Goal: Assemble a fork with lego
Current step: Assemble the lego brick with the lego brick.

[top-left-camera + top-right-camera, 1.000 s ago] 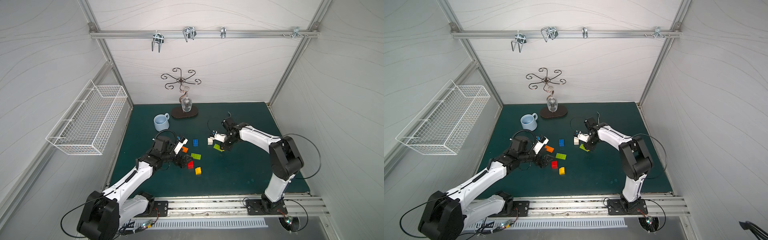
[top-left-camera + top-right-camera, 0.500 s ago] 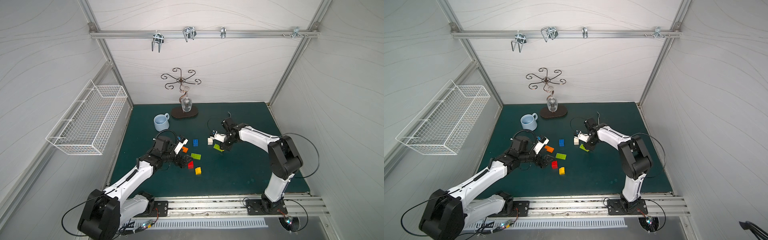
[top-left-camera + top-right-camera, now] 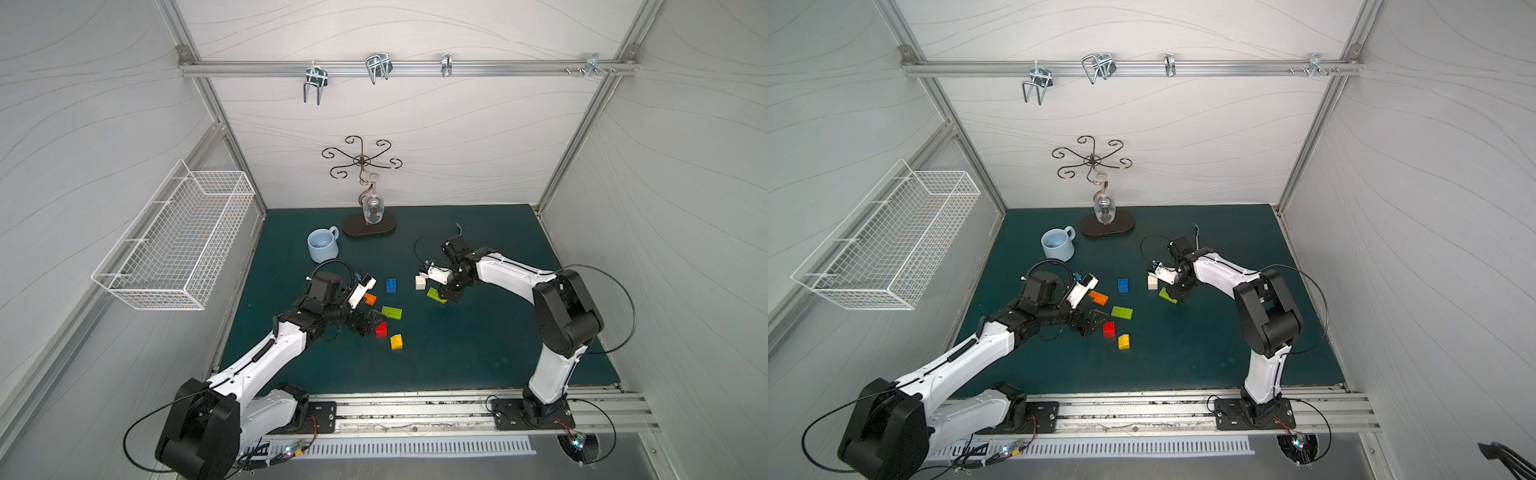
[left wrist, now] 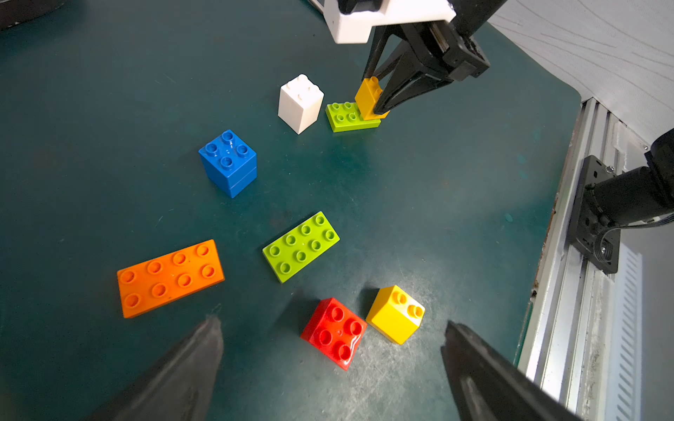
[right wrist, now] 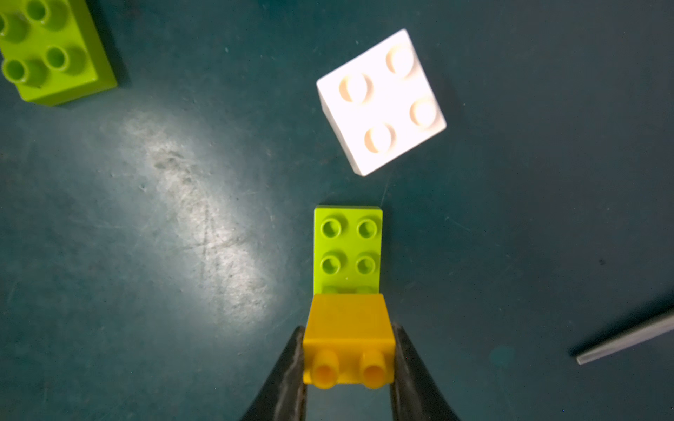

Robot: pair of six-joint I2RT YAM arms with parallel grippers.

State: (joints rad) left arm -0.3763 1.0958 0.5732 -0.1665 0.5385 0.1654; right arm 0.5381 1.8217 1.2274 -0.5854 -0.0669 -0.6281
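On scuffed mat (image 4: 437, 204), glossy studded bricks (image 4: 228, 162)

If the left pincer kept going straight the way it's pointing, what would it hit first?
Most likely the red brick, lying just ahead of the open left pincer, roughly centred between its tips. The loose yellow brick beside it sits slightly farther on. The pincer's height above the mat is unclear.
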